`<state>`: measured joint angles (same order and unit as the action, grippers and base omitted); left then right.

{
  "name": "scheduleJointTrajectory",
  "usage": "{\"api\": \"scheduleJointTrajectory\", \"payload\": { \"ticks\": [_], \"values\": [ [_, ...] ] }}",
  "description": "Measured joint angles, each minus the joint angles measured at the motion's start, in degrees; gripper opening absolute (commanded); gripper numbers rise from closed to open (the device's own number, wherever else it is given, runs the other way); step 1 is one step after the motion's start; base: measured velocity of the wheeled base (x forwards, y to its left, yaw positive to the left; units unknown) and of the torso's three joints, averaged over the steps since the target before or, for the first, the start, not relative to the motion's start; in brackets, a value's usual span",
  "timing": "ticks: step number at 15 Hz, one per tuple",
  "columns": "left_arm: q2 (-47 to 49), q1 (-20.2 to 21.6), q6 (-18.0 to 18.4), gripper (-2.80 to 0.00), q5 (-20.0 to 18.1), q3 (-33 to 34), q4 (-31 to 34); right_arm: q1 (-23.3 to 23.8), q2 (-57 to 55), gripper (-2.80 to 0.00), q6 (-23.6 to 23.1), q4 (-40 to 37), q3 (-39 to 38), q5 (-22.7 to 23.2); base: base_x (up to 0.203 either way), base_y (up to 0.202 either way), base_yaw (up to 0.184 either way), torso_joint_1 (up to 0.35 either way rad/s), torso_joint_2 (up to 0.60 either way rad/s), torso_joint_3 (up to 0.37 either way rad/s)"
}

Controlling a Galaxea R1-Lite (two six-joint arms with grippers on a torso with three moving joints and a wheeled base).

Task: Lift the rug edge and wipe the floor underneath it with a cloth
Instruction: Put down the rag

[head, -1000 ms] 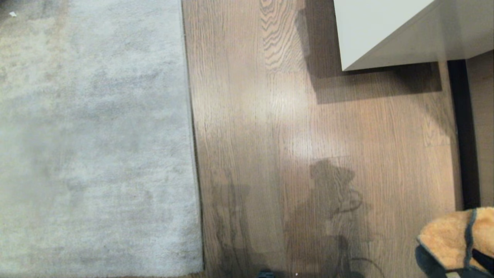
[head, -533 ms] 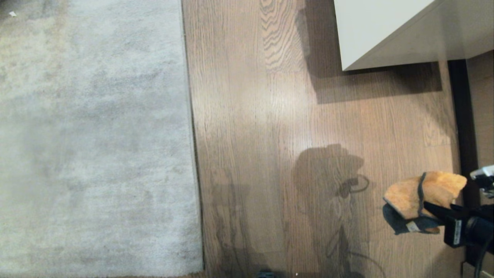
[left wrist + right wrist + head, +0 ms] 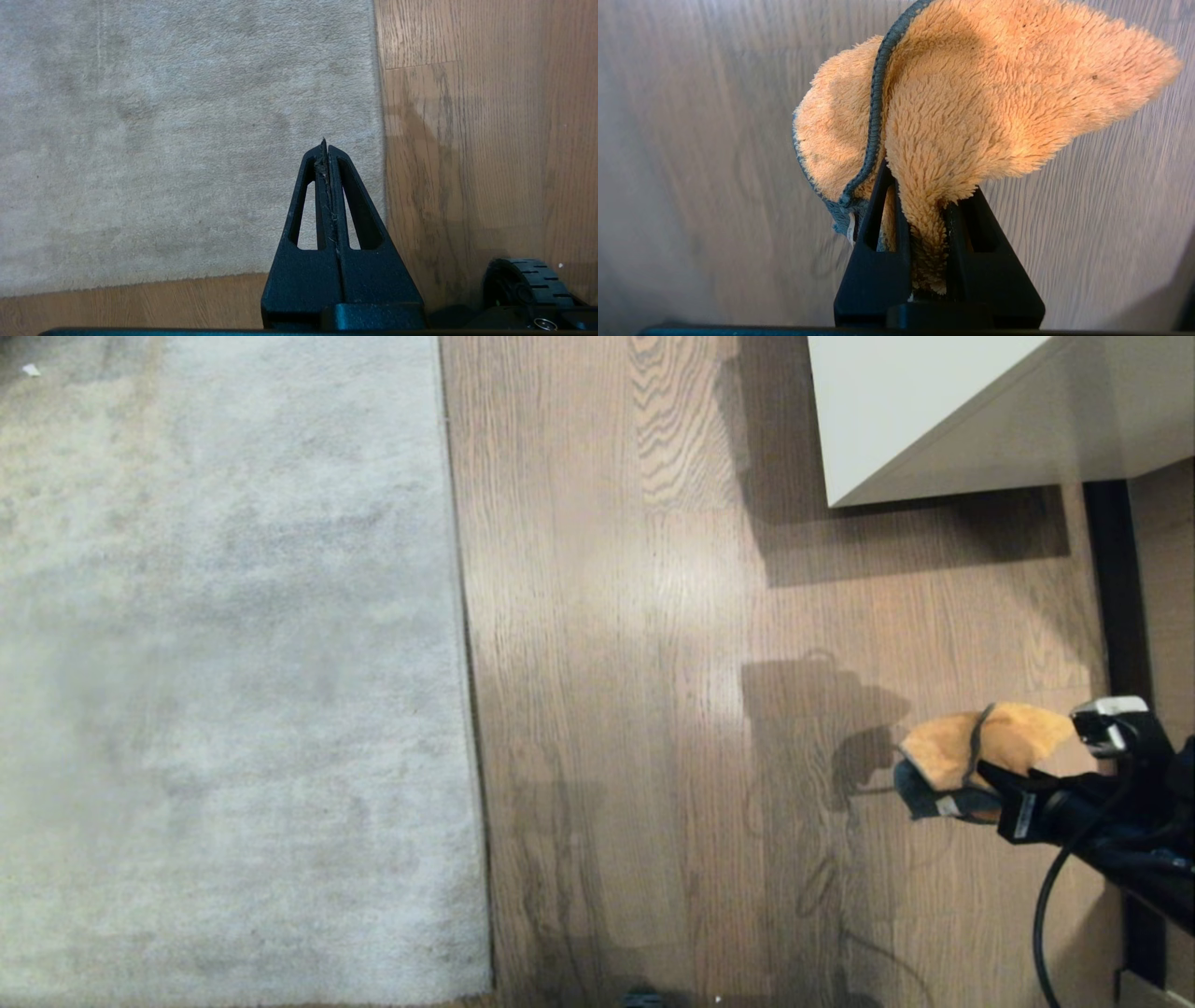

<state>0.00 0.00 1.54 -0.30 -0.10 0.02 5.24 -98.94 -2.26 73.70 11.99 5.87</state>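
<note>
While the left gripper (image 3: 327, 154) hangs clenched and empty over the near corner of the rug edge (image 3: 462, 644), which lies flat, the right gripper (image 3: 994, 779) grasps the orange-yellow cloth (image 3: 971, 751) above the wood-plank floor (image 3: 653, 663), well right of the rug.

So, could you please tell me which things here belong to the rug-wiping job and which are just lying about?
Job:
- rug edge
- floor
- cloth, clamped in right gripper
- left gripper, shut above the rug

Lying about:
- white cabinet
</note>
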Motion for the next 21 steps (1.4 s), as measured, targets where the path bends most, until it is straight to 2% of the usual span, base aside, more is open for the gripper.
{"api": "scheduleJointTrajectory", "payload": {
  "ticks": [3,7,14,21],
  "values": [
    [0.0,0.0,0.2,-2.8,-0.2,0.0,0.0,0.2,-6.5,-2.8,0.0,6.2,1.6,-0.1,0.0,0.0,0.0,0.0,0.0,0.0],
    [0.0,0.0,0.2,-2.8,-0.1,0.0,0.0,1.1,-13.1,-2.8,-0.1,10.1,4.1,0.0,0.0,0.0,0.0,0.0,0.0,0.0],
    [0.0,0.0,0.2,-2.8,-0.1,0.0,0.0,2.3,-20.8,-2.8,-0.1,13.5,8.4,0.1,0.0,0.0,0.0,0.0,0.0,0.0],
    [0.0,0.0,0.2,-2.8,-0.2,0.0,0.0,3.5,-24.8,-2.8,-0.1,13.5,10.9,0.2,0.0,0.0,0.0,0.0,0.0,0.0]
  ]
}}
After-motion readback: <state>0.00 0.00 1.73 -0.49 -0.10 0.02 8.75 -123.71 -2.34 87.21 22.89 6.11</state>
